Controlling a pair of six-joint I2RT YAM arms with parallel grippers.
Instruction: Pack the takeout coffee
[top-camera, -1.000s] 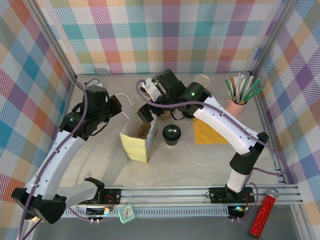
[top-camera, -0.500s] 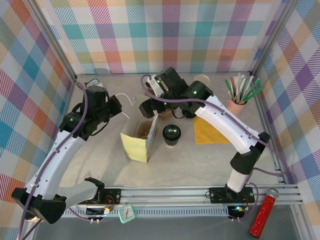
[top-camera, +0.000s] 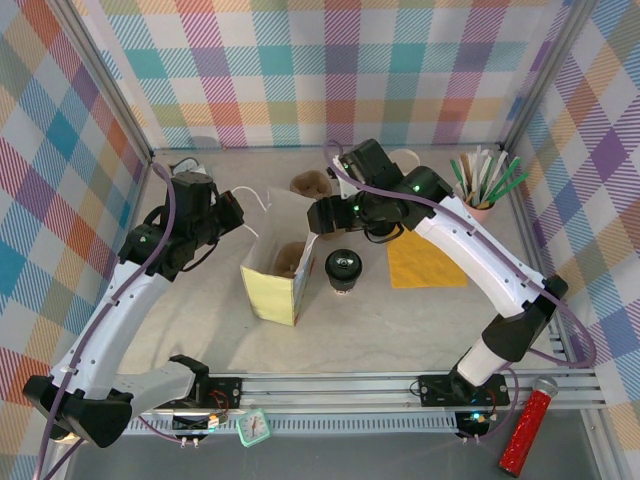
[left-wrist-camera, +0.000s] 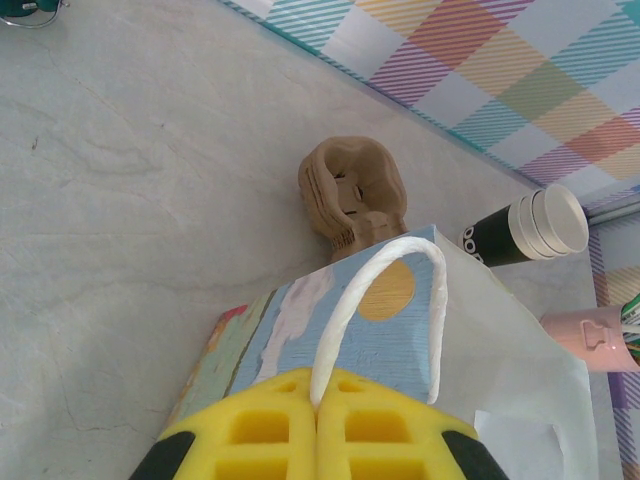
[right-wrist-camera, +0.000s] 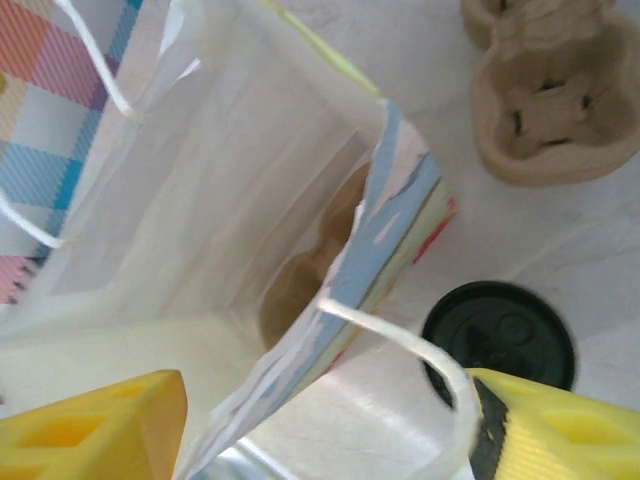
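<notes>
Right pincer hangs open straddling the rim of the paper bag, takeout coffee right by one finger, outside it (bare table around). Left pincer is clamped on the bag's white handle.

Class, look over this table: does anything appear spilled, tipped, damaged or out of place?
Nothing is spilled or tipped. One oddity: the takeout coffee stands on the table beside the paper bag, while a pulp carrier lies inside the bag without it.
</notes>
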